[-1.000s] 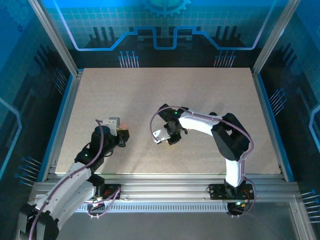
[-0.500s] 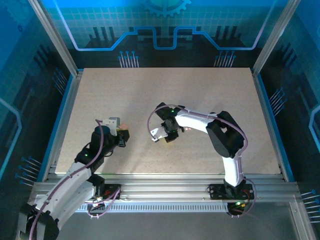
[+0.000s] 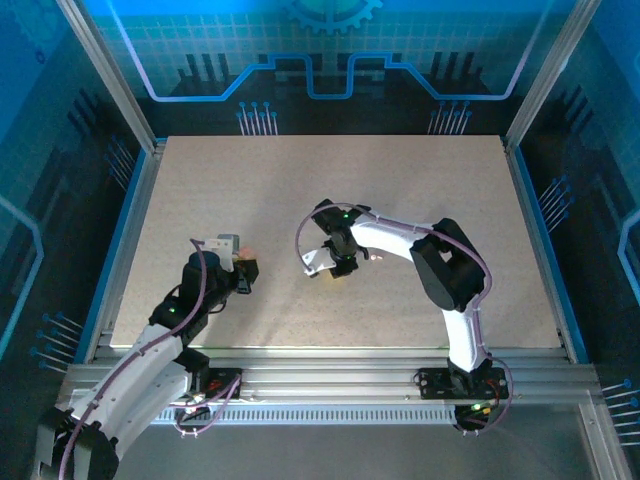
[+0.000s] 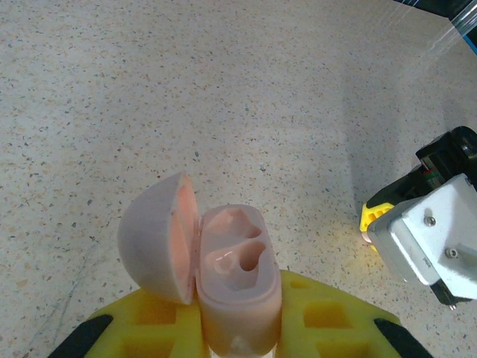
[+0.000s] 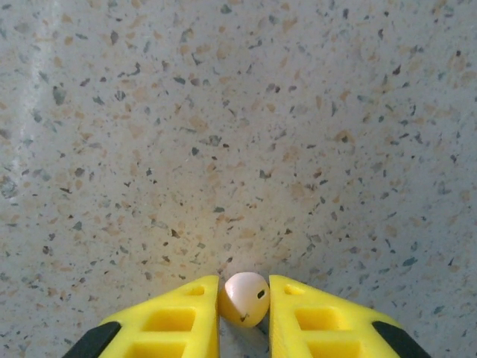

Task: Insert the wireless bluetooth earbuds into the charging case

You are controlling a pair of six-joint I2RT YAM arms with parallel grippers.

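Observation:
My left gripper is shut on a pale pink charging case and holds it upright above the table. The case's lid hangs open to the left, and both sockets look bare. In the top view this gripper sits left of centre. My right gripper points down at the tabletop. Its yellow fingers press on both sides of one pale pink earbud that rests on the table. From above, the right gripper stands near the middle, a short way right of the case.
The speckled beige tabletop stretches far behind both grippers. In the left wrist view, the right gripper's white camera block and a yellow fingertip stand at the right edge. Aluminium frame posts and blue walls border the table.
The right arm has shifted slightly left and back, and its jaws have closed in onto the earbud. The left arm and the case have stayed still.

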